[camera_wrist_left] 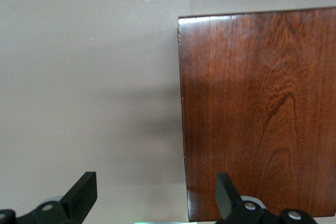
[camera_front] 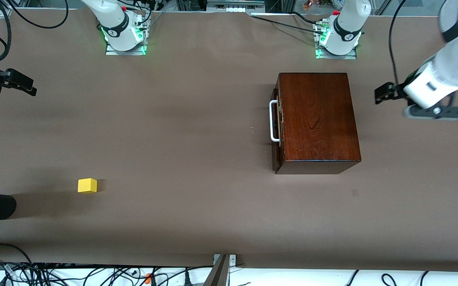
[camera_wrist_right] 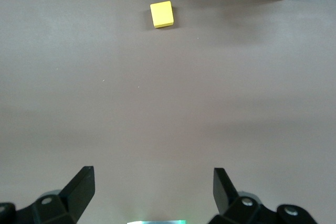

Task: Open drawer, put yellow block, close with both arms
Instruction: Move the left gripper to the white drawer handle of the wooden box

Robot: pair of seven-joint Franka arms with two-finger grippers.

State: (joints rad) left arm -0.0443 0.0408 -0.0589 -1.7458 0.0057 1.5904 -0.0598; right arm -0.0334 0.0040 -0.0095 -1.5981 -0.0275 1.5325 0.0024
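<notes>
Front view shows the drawer shut, handle facing the right arm's end; the left tool, spread, hovers beside the box. Right tool, spread, hangs by the table edge, yellow block nearest it.

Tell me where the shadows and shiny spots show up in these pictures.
Front view: the yellow block casts a soft shadow on the table; green light glows at both arm bases. Left wrist view: a pale sheen lies on the wooden box. Right wrist view: faint shadow bands cross the table.
</notes>
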